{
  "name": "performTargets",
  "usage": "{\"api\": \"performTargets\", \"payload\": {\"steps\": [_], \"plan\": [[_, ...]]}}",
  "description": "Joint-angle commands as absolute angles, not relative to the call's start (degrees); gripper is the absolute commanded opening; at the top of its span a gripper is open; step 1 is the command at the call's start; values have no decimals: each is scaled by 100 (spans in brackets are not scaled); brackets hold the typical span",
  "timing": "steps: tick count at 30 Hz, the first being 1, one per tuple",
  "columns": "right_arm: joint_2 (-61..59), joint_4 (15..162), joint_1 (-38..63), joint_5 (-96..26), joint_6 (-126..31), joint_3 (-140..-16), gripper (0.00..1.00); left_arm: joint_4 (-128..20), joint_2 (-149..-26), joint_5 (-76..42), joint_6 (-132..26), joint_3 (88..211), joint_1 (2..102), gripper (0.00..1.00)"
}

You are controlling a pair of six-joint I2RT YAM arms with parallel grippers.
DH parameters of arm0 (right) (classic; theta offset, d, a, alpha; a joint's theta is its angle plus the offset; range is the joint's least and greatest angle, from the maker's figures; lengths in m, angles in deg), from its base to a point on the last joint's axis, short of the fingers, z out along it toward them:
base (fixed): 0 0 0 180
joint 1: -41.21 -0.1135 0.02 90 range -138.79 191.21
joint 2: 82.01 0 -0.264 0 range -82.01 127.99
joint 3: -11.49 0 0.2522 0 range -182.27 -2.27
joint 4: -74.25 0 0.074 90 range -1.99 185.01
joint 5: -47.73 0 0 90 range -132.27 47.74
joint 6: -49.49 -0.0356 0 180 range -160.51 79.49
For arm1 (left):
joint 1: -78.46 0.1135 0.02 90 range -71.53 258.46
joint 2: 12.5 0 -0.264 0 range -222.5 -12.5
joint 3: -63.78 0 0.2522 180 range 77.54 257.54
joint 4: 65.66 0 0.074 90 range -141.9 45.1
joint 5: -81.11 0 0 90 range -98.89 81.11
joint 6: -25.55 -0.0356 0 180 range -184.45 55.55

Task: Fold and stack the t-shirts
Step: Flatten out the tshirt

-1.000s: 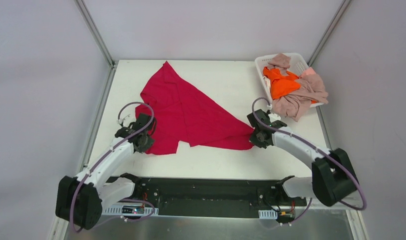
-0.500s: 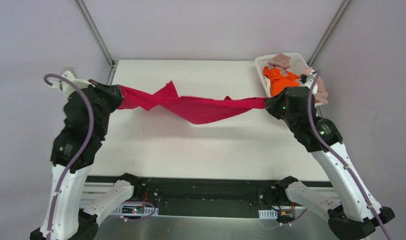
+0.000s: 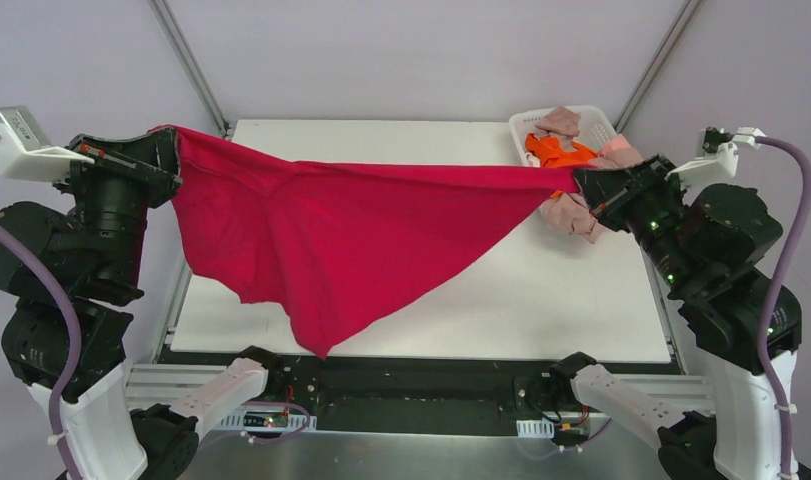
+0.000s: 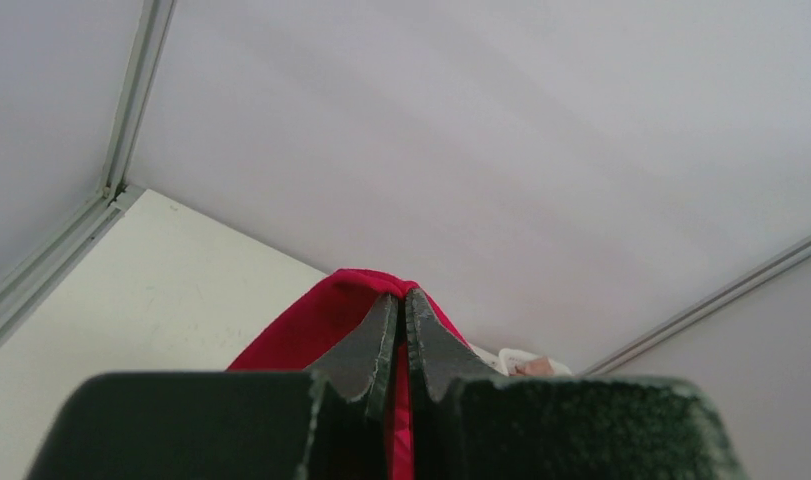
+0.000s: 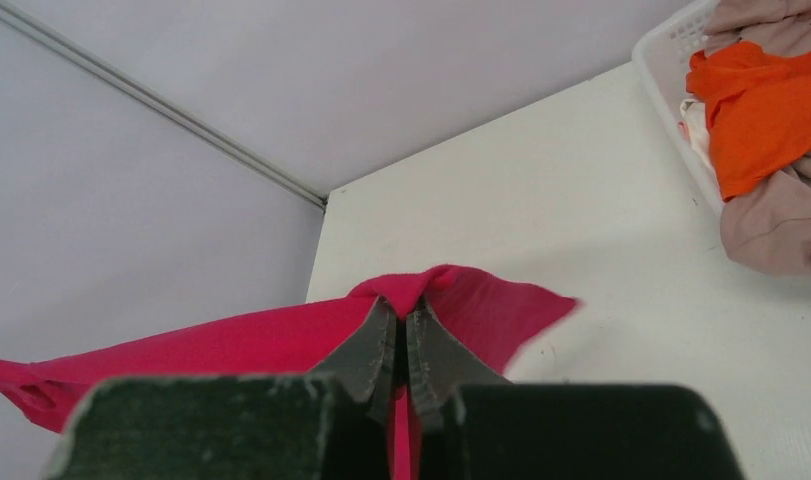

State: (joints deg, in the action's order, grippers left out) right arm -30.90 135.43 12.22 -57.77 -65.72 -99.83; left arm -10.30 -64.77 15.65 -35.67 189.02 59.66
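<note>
The crimson-red t-shirt [image 3: 351, 235] hangs stretched in the air between both grippers, its lower point drooping toward the table's near edge. My left gripper [image 3: 171, 138] is shut on its left corner, high at the left; in the left wrist view [image 4: 402, 297] red cloth [image 4: 326, 320] shows pinched between the jaws. My right gripper [image 3: 579, 180] is shut on the right corner; in the right wrist view [image 5: 405, 310] the red cloth [image 5: 281, 340] bunches at the fingertips. The orange t-shirt [image 3: 563, 152] and the pink-beige t-shirts [image 3: 571, 212] lie in the basket.
The white plastic basket [image 3: 517, 130] stands at the table's back right corner, with pink-beige cloth spilling over its near side. It also shows in the right wrist view [image 5: 671, 60]. The white table [image 3: 541, 300] lies below the hanging shirt. Grey walls enclose the space.
Both arms have risen and spread apart, lifting the red t-shirt off the table. It was bunched in a narrow band; now it hangs open as a wide sheet.
</note>
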Motion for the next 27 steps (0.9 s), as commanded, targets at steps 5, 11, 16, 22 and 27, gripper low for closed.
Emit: {"api": "performTargets", "payload": {"steps": [5, 11, 16, 22, 27], "plan": [[-2983, 13654, 1247, -5588, -6343, -10228, 0, -1059, -6792, 1529, -4037, 19406, 5933, 0], [-3097, 13701, 1249, -5183, -6369, -10390, 0, -1041, -6616, 1422, -4022, 19424, 5932, 0], [-3285, 13759, 1247, -4806, -6414, -10546, 0, -1033, -6339, 1304, -3993, 19449, 5935, 0], [-3559, 13760, 1248, -4335, -6502, -10600, 0, -1024, -6066, 927, -3965, 19591, 5935, 0], [-3616, 13786, 1247, -4360, -6482, -10698, 0, -1024, -6037, 567, -3923, 19801, 5937, 0]]}}
